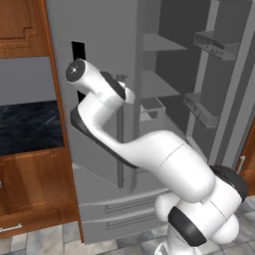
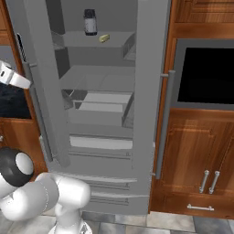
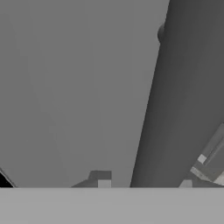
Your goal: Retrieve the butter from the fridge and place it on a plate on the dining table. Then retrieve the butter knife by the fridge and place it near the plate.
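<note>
The small pale yellow butter stick point(image 2: 104, 38) lies on the upper shelf of the tall grey steel fridge point(image 2: 146, 114), beside a dark jar point(image 2: 90, 22), top centre. Whether the gripper point(image 3: 145, 184) is open or closed cannot be told.

both base views face the open fridge point(image 1: 104, 45) from left and right; hand view sits close against its door point(image 3: 78, 87)
</note>
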{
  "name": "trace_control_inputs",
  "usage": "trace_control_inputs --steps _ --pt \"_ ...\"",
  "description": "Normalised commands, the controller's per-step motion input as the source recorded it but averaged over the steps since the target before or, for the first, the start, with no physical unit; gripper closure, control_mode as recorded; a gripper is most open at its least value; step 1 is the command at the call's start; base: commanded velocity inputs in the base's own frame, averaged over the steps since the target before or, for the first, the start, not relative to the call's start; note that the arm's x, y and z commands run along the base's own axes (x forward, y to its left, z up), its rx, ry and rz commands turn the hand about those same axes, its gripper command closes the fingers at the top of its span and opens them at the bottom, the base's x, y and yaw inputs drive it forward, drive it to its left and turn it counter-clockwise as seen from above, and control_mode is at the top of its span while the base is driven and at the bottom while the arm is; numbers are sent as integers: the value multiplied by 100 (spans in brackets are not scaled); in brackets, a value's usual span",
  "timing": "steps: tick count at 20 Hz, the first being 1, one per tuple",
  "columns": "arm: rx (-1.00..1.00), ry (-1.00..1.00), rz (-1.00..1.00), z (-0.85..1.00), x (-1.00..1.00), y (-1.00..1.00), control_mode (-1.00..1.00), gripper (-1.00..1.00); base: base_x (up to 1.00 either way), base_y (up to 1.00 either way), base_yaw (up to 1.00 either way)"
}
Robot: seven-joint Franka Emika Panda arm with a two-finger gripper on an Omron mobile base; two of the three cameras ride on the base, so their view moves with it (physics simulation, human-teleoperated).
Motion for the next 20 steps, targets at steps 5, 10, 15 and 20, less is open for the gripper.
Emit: trace_control_inputs --steps 5,10,15,20 --pt "-3 5 -3 -1 0 47 -100 -100 0 0 0" --pt "0 1 -4 -6 0 37 -100 -100 0 0 0" --pt "0 0 -1 -3 -4 28 -100 -100 0 0 0" --pt "-1 0 0 -30 -48 9 -100 -100 0 0 0"
